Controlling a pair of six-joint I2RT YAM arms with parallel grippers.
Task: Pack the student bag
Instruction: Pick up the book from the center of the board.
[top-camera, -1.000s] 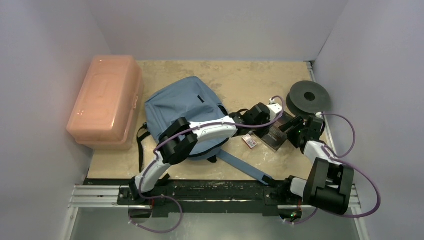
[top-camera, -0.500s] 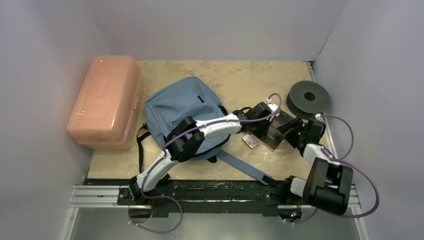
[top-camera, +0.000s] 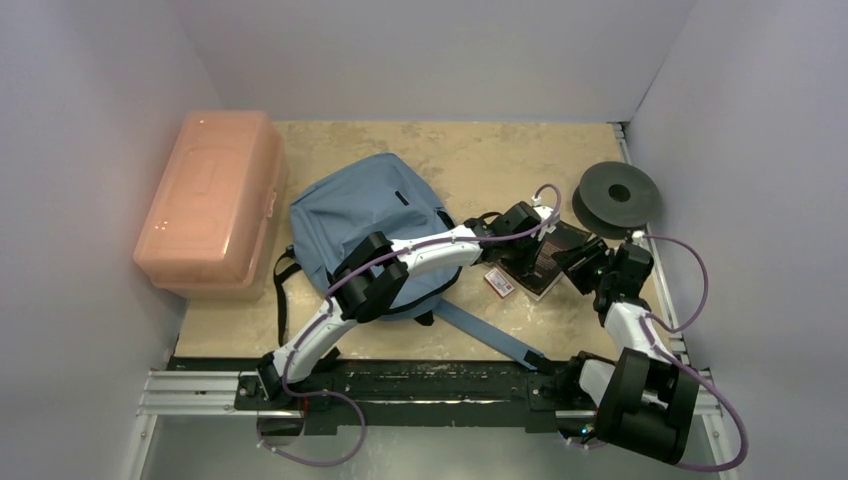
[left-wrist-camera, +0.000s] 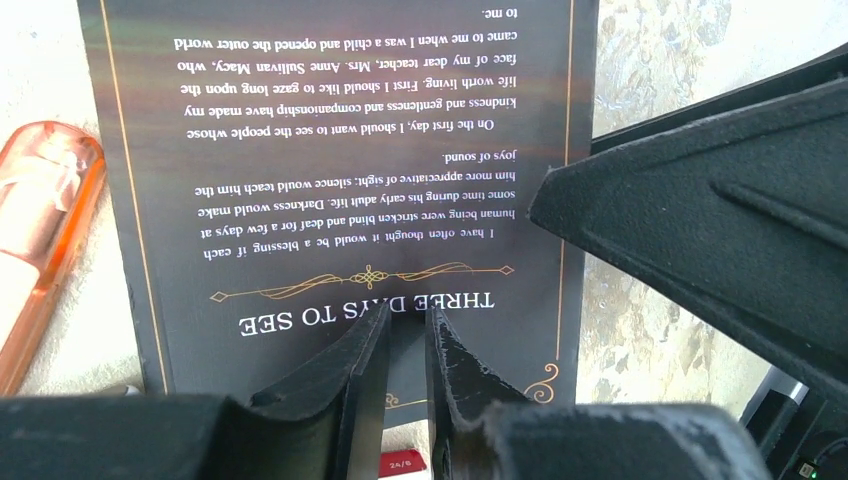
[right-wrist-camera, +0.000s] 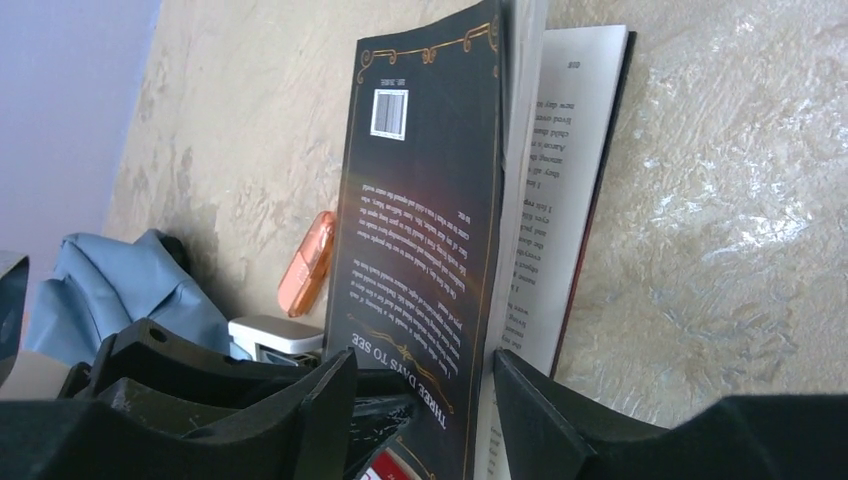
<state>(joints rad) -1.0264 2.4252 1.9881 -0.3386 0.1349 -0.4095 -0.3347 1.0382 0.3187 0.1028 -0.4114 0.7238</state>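
Observation:
The student bag (top-camera: 365, 210), blue-grey with black straps, lies flat left of centre; a fold of the bag (right-wrist-camera: 100, 290) shows in the right wrist view. A dark book titled "Three Days to See" (top-camera: 550, 262) lies right of it, its back cover (right-wrist-camera: 420, 200) raised off the pages. My left gripper (top-camera: 536, 240) reaches across the bag. Its fingers (left-wrist-camera: 407, 318) are almost together, tips against the cover (left-wrist-camera: 340, 150), nothing between them. My right gripper (top-camera: 580, 264) stands open, and its fingers (right-wrist-camera: 422, 360) straddle the raised cover and pages.
A salmon-pink plastic box (top-camera: 210, 205) stands at the left edge. A black spool (top-camera: 617, 195) sits at the back right by the wall. A small orange translucent case (top-camera: 499, 282) lies left of the book (left-wrist-camera: 40, 240). One bag strap (top-camera: 490, 335) runs toward the front rail.
My left gripper has pushed further onto the book and narrowed. My right arm has risen a little, its fingers closing in around the book's raised cover.

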